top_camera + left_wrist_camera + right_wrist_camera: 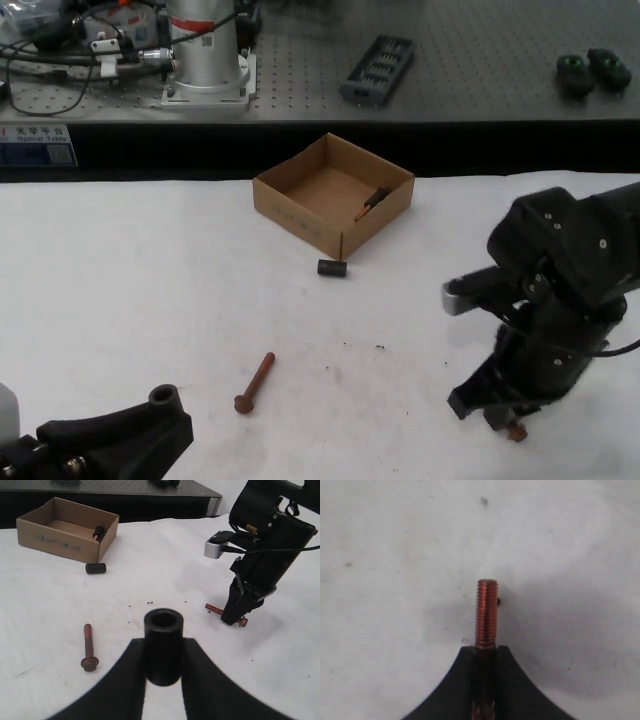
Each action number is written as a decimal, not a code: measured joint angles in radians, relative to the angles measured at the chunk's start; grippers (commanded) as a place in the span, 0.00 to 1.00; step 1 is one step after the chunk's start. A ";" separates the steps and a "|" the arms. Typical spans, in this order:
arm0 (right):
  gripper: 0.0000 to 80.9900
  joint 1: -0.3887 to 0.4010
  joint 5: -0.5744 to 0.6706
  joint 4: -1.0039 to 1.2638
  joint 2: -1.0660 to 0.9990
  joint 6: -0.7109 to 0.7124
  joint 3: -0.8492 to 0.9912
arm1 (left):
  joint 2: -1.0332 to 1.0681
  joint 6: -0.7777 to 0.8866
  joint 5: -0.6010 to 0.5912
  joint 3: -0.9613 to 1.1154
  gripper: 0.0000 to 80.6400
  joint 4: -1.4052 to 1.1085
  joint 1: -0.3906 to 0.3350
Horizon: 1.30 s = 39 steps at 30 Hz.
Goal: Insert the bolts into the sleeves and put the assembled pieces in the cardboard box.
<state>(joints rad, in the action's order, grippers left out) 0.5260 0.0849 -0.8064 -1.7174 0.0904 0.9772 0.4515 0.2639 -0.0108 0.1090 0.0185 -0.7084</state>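
1. Fingers (127,680) of the left gripper (163,652) are clamped on a black sleeve (163,627). It stands upright between them, with its open bore facing up.
2. In the high view this gripper sits at the near left corner of the white cloth (150,270), and the sleeve rises from its tip.
3. The right gripper (485,652) is closed on a copper bolt (486,610), gripping the shank so that the threaded end juts out past the fingertips.
4. Seen from the left wrist, the right gripper points down at the cloth with the bolt held level across it, threads to one side and head to the other. Whether the bolt touches the cloth I cannot tell.
5. A second bolt (255,383) lies loose on the cloth between the two arms, nearer the left gripper. Its head is toward the near edge.
6. A second sleeve (332,268) lies on its side just in front of the cardboard box (300,215), close to its near corner but apart from it.
7. The box stands open toward the far edge of the cloth. One assembled piece (372,203) is inside, leaning against the right-hand wall.
8. Beyond the cloth runs a perforated bench (480,70), which carries a black tray (378,68) and a silver post (205,50).
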 measured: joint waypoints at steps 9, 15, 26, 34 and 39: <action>0.07 0.096 0.081 0.012 0.034 0.490 0.082 | 0.000 -0.012 0.000 -0.046 0.01 -0.030 0.000; 0.07 0.174 -0.050 0.003 0.020 0.908 0.082 | 0.000 -0.029 0.004 -0.058 0.01 -0.041 0.000; 0.38 0.229 -0.163 -0.013 -0.029 1.012 0.082 | 0.000 -0.031 0.011 -0.058 0.01 -0.052 0.000; 0.63 0.260 -0.232 0.104 -0.029 0.756 0.082 | 0.000 -0.031 0.011 -0.058 0.01 -0.052 0.000; 0.45 0.304 -0.218 0.126 0.011 0.306 0.103 | 0.000 -0.031 0.011 -0.058 0.01 -0.052 0.000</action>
<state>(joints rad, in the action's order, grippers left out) 0.8303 -0.1330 -0.6804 -1.7063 0.3968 1.0797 0.4515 0.2329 0.0000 0.0510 -0.0339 -0.7084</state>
